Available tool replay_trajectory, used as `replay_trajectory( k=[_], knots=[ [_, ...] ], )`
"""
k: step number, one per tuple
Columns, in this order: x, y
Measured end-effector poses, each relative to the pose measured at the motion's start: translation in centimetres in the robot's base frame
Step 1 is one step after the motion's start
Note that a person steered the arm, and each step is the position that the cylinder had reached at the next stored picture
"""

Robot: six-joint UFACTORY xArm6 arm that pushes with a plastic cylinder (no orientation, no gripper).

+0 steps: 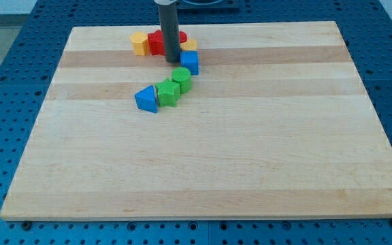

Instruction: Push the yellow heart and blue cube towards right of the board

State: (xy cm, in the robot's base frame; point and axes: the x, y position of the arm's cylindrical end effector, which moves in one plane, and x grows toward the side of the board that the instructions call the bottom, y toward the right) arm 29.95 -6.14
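The blue cube (190,62) sits near the view's top, left of centre. A yellow block (191,45), likely the yellow heart, lies just above it, partly hidden by the rod. My tip (173,62) rests on the board just left of the blue cube, touching or nearly touching it. The rod rises from there to the top edge of the view.
A yellow block (139,43) and a red block (156,42) lie left of the rod. A green cylinder (181,77), a green block (167,92) and a blue triangular block (145,99) form a diagonal line below my tip. The wooden board (203,170) lies on a blue pegboard.
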Motion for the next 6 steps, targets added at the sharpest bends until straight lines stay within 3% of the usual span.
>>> replay_trajectory(
  k=[3,5,6],
  knots=[
    [-0.9,2.5],
    [0.4,-5.6],
    [-0.5,-6.4]
  ],
)
